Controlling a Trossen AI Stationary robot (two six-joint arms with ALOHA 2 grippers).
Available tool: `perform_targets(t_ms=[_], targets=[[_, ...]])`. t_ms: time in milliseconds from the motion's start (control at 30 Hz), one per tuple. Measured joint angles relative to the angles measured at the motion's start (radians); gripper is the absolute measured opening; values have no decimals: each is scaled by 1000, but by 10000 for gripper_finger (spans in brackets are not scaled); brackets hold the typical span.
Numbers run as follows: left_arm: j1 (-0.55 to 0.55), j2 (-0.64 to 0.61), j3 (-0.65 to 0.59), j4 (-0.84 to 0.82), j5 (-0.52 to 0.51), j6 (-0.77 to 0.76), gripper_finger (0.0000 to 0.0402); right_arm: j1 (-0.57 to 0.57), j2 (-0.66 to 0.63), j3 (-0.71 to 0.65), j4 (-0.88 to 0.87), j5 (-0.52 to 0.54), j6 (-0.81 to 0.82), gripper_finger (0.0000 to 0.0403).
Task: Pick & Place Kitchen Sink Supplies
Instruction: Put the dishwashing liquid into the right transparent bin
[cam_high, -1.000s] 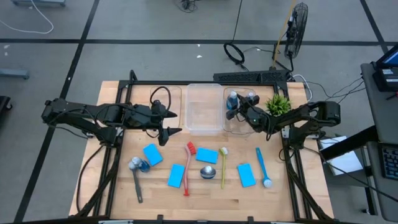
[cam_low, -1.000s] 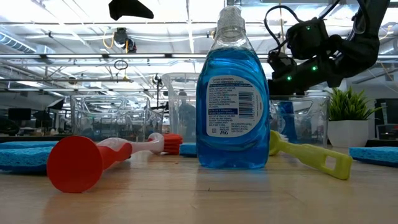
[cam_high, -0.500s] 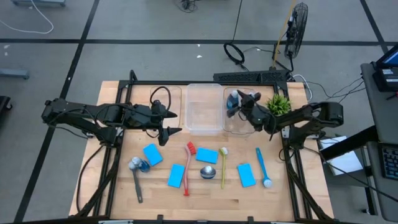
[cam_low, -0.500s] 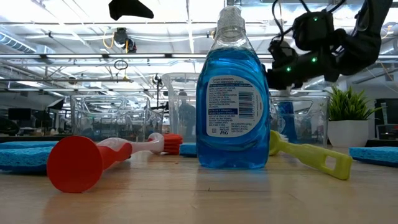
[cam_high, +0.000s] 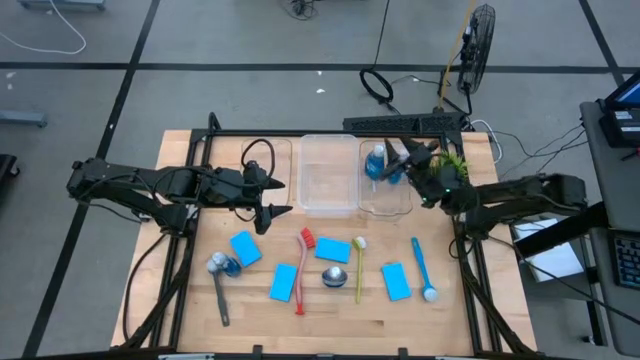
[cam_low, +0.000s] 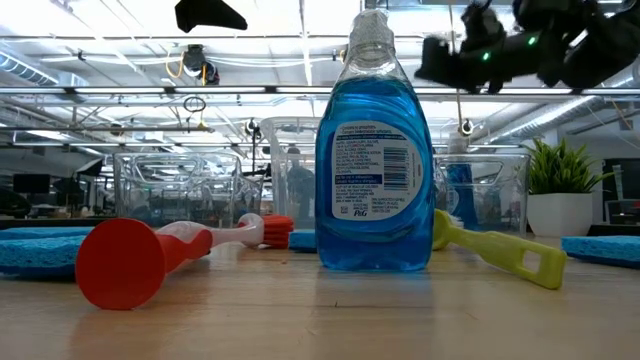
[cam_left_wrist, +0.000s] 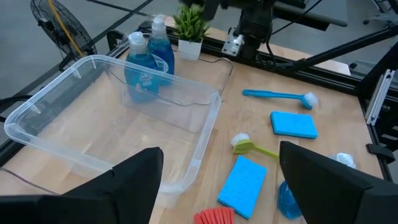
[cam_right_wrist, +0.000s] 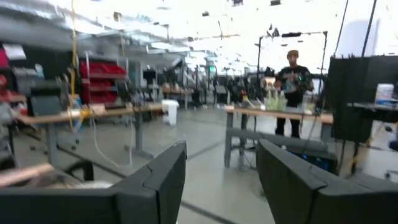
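Standing upright beside the yellow-green brush (cam_high: 360, 268), a blue bottle (cam_high: 334, 277) awaits pickup; likely slick and liquid-heavy, best gripped at its waist. The right gripper (cam_high: 408, 158) hangs parted and empty; the left gripper (cam_high: 274, 198) waits wide.

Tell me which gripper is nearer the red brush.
Left. The left gripper hangs open just behind the red brush, toward the bins. The right gripper, also open, is raised over the right-hand bin, much farther off.
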Motion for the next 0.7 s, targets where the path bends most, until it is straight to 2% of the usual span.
perform_targets(t_ms=[300, 700], targets=[[0, 0, 0, 2, 0, -32, 306, 137, -197, 0, -11, 0, -121, 164], [0, 0, 0, 3, 0, -32, 323, 365, -379, 0, -187, 2, -149, 166]])
